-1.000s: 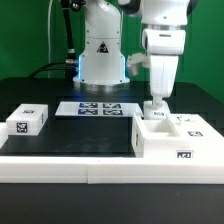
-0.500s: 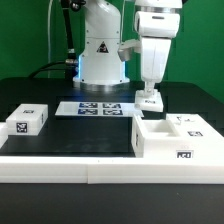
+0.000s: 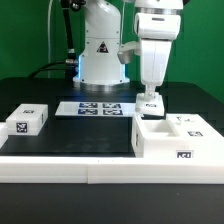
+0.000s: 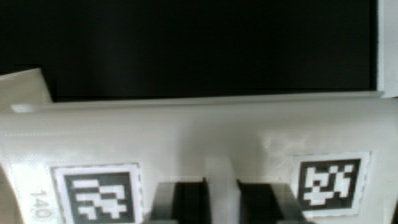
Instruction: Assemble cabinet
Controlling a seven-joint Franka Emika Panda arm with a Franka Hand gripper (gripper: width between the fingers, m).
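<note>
Over the black table (image 3: 60,140), the tool (image 3: 150,92) holds a small tagged white piece (image 3: 150,101).

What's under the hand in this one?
A small white tagged block, gripped by the hand, just behind the cabinet. The block's underside and whatever is directly beneath it cannot be seen.

Fingers (image 3: 147,91) behind the white cabinet (image 3: 160,143)
</note>
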